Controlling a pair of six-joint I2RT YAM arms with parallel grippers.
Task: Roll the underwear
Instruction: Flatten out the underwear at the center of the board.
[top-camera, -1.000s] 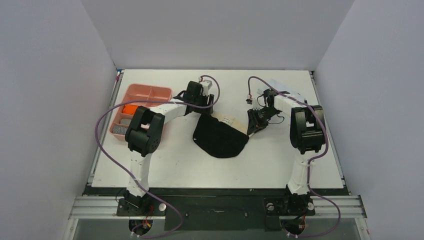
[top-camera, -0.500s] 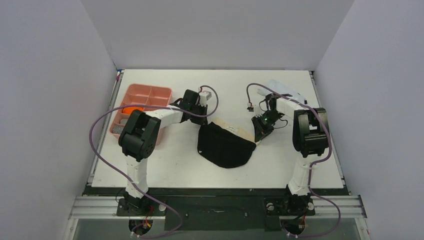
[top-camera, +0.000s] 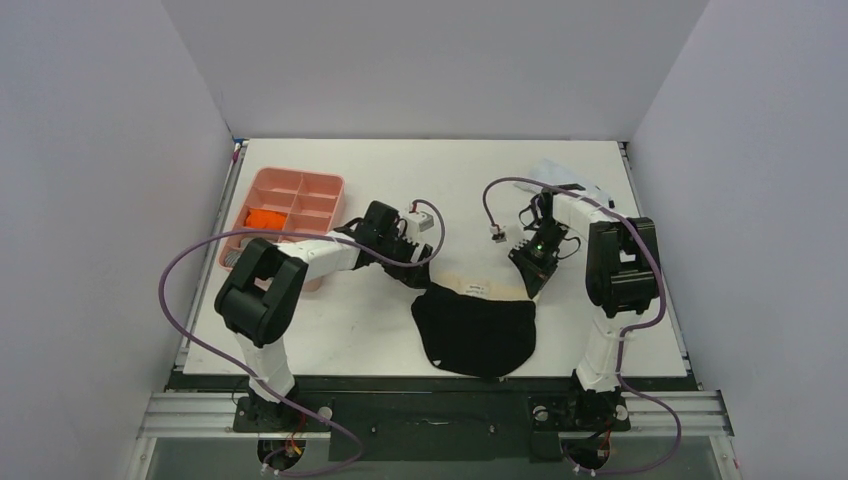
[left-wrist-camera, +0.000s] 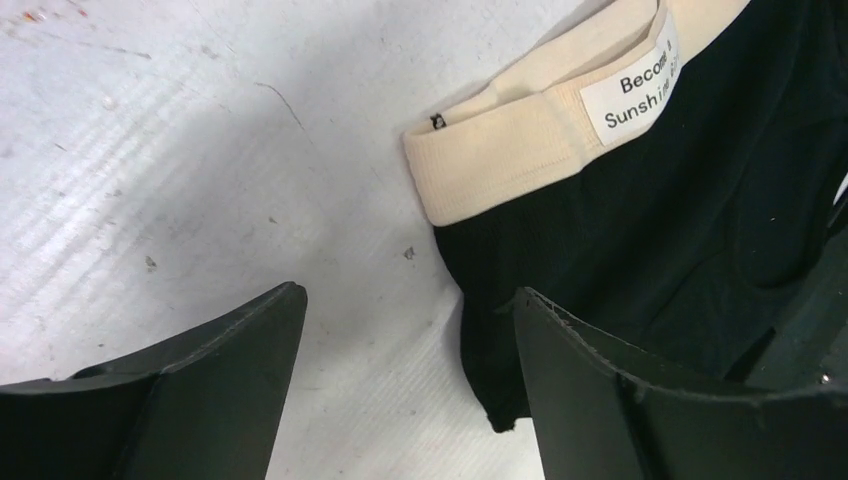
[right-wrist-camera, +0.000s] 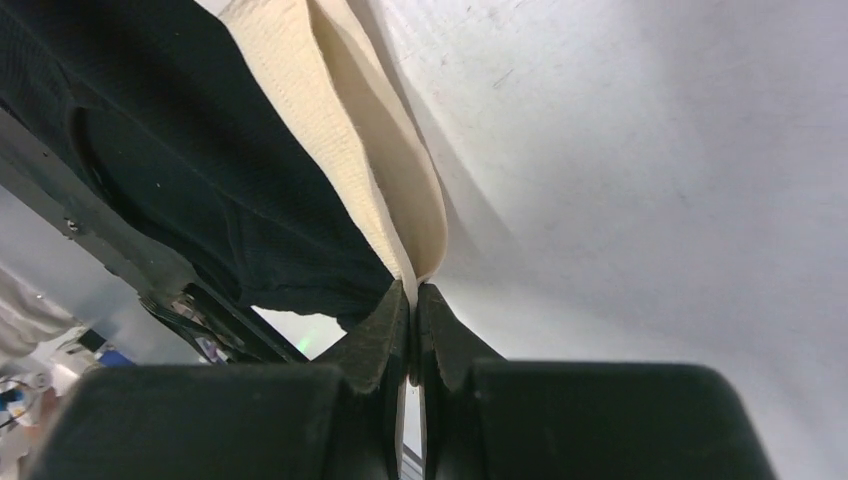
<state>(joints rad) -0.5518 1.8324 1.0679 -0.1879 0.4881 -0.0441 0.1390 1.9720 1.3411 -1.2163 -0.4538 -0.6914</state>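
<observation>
One waistband end (right-wrist-camera: 425, 240) of the black underwear (top-camera: 478, 330) is clamped in the right pincer (right-wrist-camera: 412, 292) (left pincer (left-wrist-camera: 405, 300) apart).

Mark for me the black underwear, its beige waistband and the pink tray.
black underwear (top-camera: 478, 335), top view, middle of the black cloth.
beige waistband (left-wrist-camera: 520, 150), left wrist view, band left of the label.
pink tray (top-camera: 318, 190), top view, bare far compartment.

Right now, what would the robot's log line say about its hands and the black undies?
black underwear: spread out, not rolled | left hand: open, near waistband corner | right hand: shut on waistband
</observation>
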